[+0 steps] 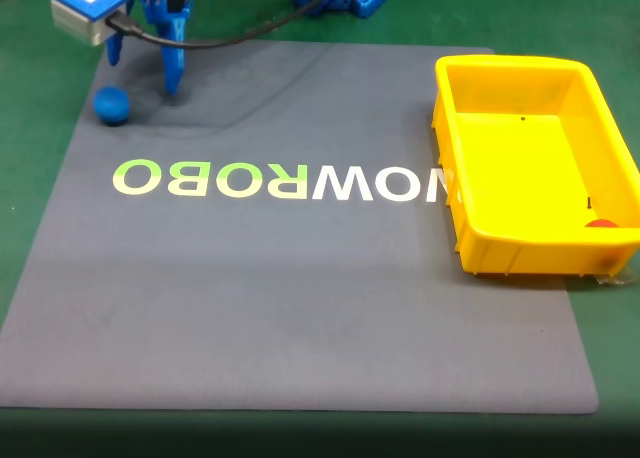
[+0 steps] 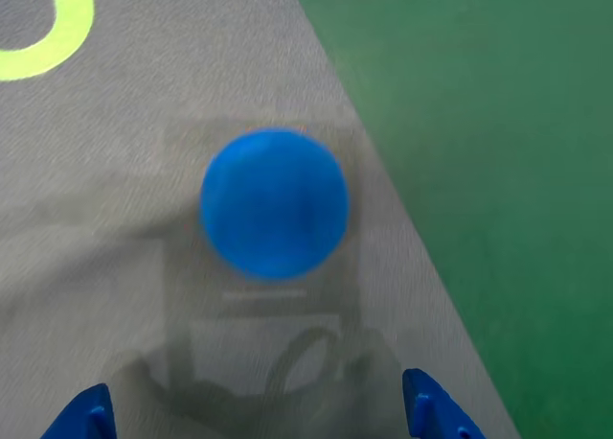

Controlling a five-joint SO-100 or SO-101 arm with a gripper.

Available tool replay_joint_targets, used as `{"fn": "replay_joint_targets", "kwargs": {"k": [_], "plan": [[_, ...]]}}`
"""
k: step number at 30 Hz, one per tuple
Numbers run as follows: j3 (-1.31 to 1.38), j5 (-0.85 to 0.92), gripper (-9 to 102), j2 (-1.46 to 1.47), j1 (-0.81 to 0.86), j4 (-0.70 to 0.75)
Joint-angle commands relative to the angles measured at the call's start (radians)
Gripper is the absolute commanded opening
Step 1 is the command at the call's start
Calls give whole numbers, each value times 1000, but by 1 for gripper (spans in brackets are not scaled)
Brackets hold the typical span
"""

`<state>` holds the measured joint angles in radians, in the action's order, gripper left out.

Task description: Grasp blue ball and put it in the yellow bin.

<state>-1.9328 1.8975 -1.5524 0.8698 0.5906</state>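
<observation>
At the mat's (image 1: 300,308) far-left corner in the fixed view, the ball (image 1: 112,105) is lying just beside the spread, empty fingers (image 1: 174,76), well apart from the bin (image 1: 470,78).

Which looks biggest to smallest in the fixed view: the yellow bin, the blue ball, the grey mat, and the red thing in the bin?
1. grey mat
2. yellow bin
3. blue ball
4. red object, partly hidden behind the bin's front wall, so its rank below the ball is unsure.
</observation>
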Motion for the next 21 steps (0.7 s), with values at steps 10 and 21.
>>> {"fn": "replay_joint_targets", "kwargs": {"k": [10,21], "plan": [[290,-21,36,207,-34,-26],[465,-32,35,368,-52,-14]]}}
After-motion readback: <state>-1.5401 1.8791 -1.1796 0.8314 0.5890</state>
